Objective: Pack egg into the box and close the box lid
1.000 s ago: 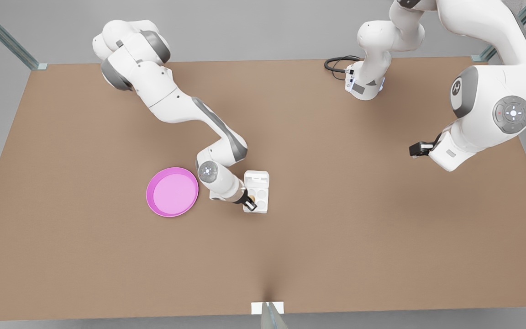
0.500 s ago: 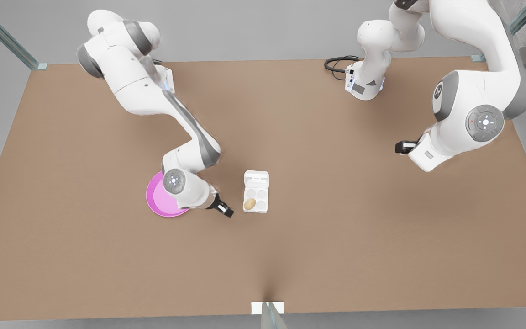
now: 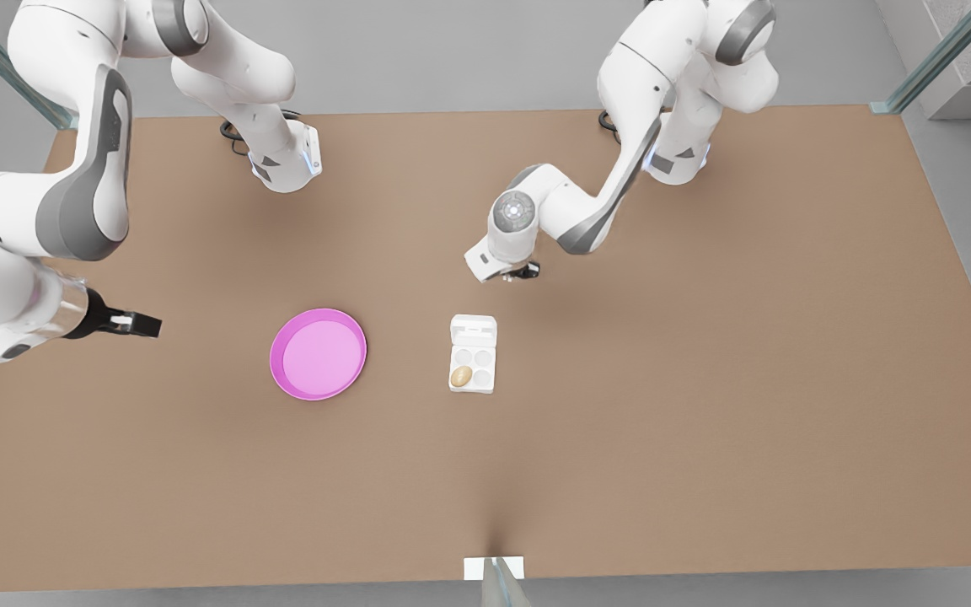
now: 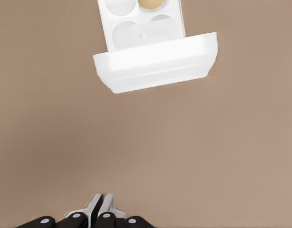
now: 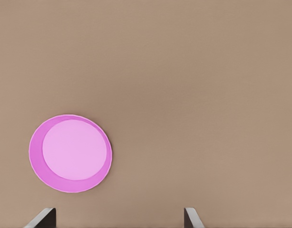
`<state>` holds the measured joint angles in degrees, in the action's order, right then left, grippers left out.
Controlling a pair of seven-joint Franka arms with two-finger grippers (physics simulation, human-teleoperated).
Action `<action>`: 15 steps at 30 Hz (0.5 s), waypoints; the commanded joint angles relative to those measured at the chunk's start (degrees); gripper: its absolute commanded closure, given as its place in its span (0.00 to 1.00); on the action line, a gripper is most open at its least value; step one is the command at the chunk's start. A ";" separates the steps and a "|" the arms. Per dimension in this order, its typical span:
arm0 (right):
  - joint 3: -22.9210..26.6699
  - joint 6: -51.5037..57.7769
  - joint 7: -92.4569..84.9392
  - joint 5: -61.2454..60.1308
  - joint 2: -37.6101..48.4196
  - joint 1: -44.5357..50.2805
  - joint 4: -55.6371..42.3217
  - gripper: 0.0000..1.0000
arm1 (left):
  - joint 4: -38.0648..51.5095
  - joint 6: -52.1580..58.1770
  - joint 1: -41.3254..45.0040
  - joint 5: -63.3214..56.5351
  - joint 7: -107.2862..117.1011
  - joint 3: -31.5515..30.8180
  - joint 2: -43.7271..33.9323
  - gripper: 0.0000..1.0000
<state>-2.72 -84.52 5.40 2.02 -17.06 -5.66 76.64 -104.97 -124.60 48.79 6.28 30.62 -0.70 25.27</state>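
a tan-brown egg [image 3: 461, 376] in a white box [image 3: 473, 365]; a pink plate [image 3: 318, 353] on a plain brown table [image 3: 620, 421].

The left gripper [image 4: 99, 203] hangs above bare brown tabletop [image 4: 193, 152], its two fingertips pressed together with no gap between them and nothing held. Ahead of it, well apart, sits the box [image 4: 141, 28] with the box lid [image 4: 155, 64] open, standing up from the hinge on the side nearest the gripper. Beyond the lid the round cups show, and the egg [image 4: 150, 4] rests in one of the farther cups. The cup just behind the lid holds nothing.
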 commanded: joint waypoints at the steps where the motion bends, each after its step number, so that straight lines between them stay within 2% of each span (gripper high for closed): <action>1: 0.00 -0.03 -0.04 0.09 0.00 0.04 0.00 0.00 | 0.03 -0.03 0.07 1.72 0.14 0.00 0.22 0.79; 7: 0.00 -0.03 -0.04 -0.17 -0.35 0.04 0.00 0.00 | 12.59 -0.47 1.13 1.72 3.48 0.00 9.97 0.79; 15: -0.09 -0.04 -0.04 0.00 -0.43 0.04 0.00 0.00 | 23.58 -0.21 0.60 1.19 2.87 0.62 17.62 0.79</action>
<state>-2.81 -84.56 5.36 2.01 -17.49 -5.57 76.64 -80.54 -124.84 49.35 7.67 33.49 -0.09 43.42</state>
